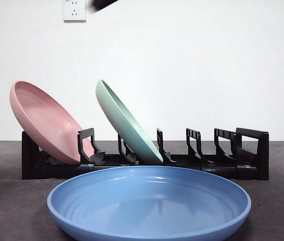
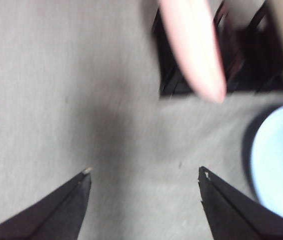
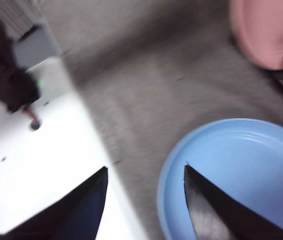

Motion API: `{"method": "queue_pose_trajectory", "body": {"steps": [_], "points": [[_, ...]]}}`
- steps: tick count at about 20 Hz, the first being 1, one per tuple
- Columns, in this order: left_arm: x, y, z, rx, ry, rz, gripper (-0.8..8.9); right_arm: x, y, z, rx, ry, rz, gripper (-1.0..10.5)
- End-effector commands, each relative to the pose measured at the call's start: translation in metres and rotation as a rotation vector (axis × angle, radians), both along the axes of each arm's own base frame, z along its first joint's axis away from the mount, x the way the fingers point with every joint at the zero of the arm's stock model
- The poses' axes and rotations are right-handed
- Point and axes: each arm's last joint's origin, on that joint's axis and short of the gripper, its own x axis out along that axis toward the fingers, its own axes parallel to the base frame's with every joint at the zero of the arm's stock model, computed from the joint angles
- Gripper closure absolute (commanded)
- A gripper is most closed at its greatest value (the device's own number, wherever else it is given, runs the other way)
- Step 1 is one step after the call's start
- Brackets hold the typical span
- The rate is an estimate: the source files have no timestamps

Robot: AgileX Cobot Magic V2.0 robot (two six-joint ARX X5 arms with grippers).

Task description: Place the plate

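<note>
The blue plate (image 1: 149, 203) lay flat on the grey desk (image 1: 11, 211), at the near side, right in front of the black rack (image 1: 252, 155). It was not in the rack. The pink plate (image 1: 46, 123) stood leaning in the slot at the left end of the rack. The green plate (image 1: 127, 123) leaned in a slot to the right of it, with a gap between them. The slots on the right part of the rack held nothing.

My right claw (image 3: 146, 172) hung above the near left edge of the blue plate (image 3: 236, 175). Its two black tips were spread apart and held nothing. One tip was over the plate's rim and the other was over a white board (image 3: 46, 170) beside the desk.

My left claw (image 2: 144, 172) hung over the bare desk (image 2: 56, 90), near the left end of the rack. It was spread wide too and held nothing. The pink plate (image 2: 191, 47) looked blurry from there.

In the front view I saw only a black tip (image 1: 102, 4) at the top edge.
</note>
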Motion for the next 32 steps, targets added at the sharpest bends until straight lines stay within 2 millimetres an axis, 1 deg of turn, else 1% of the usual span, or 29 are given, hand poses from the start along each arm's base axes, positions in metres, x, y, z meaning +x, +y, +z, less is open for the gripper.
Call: {"method": "queue_pose_trajectory", "body": {"steps": [1, 4, 5, 7, 9, 11, 13, 16, 19, 21, 23, 24, 25, 27, 28, 30, 32], "points": [[0.008, -0.002, 0.019, -0.032, -0.051, 0.007, 4.71, 0.005, -0.023, 0.018, 0.021, -0.046, -0.111, 7.0], [0.026, -0.006, 0.037, -0.054, -0.048, 0.007, 4.71, 0.015, -0.061, 0.032, 0.043, -0.053, -0.269, 7.0], [0.036, -0.008, 0.043, -0.068, -0.035, 0.013, 4.71, 0.017, -0.074, 0.036, 0.055, -0.043, -0.323, 7.0], [0.056, -0.013, 0.052, -0.078, -0.005, 0.009, 4.71, 0.018, -0.093, 0.04, 0.057, -0.043, -0.388, 7.0], [0.08, -0.02, 0.057, -0.078, 0.032, -0.006, 4.71, 0.018, -0.106, 0.043, 0.057, -0.045, -0.435, 7.0], [0.106, -0.026, 0.058, -0.08, 0.083, -0.004, 4.71, 0.017, -0.114, 0.045, 0.063, -0.05, -0.465, 7.0], [0.131, -0.033, 0.053, -0.077, 0.131, -0.008, 4.71, 0.016, -0.118, 0.047, 0.072, -0.055, -0.475, 7.0], [0.165, -0.042, 0.036, -0.034, 0.205, 0.007, 4.74, 0.016, -0.118, 0.047, 0.072, -0.056, -0.475, 7.0], [0.189, -0.046, 0.017, 0.017, 0.25, 0.033, 4.82, 0.016, -0.118, 0.047, 0.072, -0.056, -0.475, 7.0], [0.201, -0.048, 0.006, 0.023, 0.26, 0.033, 5.31, 0.016, -0.118, 0.047, 0.072, -0.057, -0.476, 7.0], [0.207, -0.05, -0.001, 0.025, 0.271, 0.033, 5.4, 0.016, -0.118, 0.047, 0.072, -0.057, -0.476, 7.0], [0.209, -0.05, -0.002, 0.025, 0.269, 0.033, 5.43, 0.016, -0.118, 0.047, 0.072, -0.057, -0.476, 7.0], [0.21, -0.05, -0.002, 0.023, 0.259, 0.033, 5.7, 0.016, -0.118, 0.047, 0.072, -0.057, -0.476, 7.0], [0.212, -0.05, 0.0, 0.021, 0.236, 0.029, 7.02, 0.016, -0.118, 0.047, 0.071, -0.058, -0.478, 7.0], [0.212, -0.05, 0.0, 0.021, 0.234, 0.029, 7.51, 0.016, -0.118, 0.047, 0.069, -0.061, -0.481, 7.0], [0.212, -0.05, 0.0, 0.023, 0.234, 0.026, 7.96, 0.016, -0.118, 0.047, 0.069, -0.061, -0.481, 7.0], [0.212, -0.05, 0.002, 0.022, 0.229, 0.027, 7.96, 0.016, -0.118, 0.047, 0.069, -0.062, -0.481, 7.0]]}}
